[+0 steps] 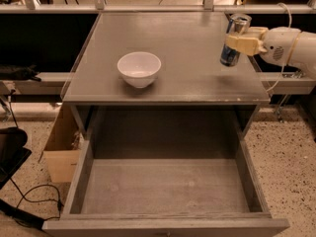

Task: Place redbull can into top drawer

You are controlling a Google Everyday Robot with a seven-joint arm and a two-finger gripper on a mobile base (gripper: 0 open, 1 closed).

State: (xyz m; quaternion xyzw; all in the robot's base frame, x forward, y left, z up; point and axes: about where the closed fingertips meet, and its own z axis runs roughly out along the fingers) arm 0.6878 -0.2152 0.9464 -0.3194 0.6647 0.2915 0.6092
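Note:
The redbull can (233,41), blue and silver with a shiny top, is tilted and held above the right side of the grey cabinet top (187,58). My gripper (243,42) reaches in from the right on a white arm and is shut on the can's middle with its cream fingers (242,43). The top drawer (165,184) stands pulled wide open below the cabinet top, its plank bottom bare. The can is behind and above the drawer's right rear corner.
A white bowl (139,68) sits on the cabinet top, left of centre. A cardboard box (63,147) stands on the floor left of the drawer. Black cables (29,201) lie at lower left. Metal rails (163,6) run behind the cabinet.

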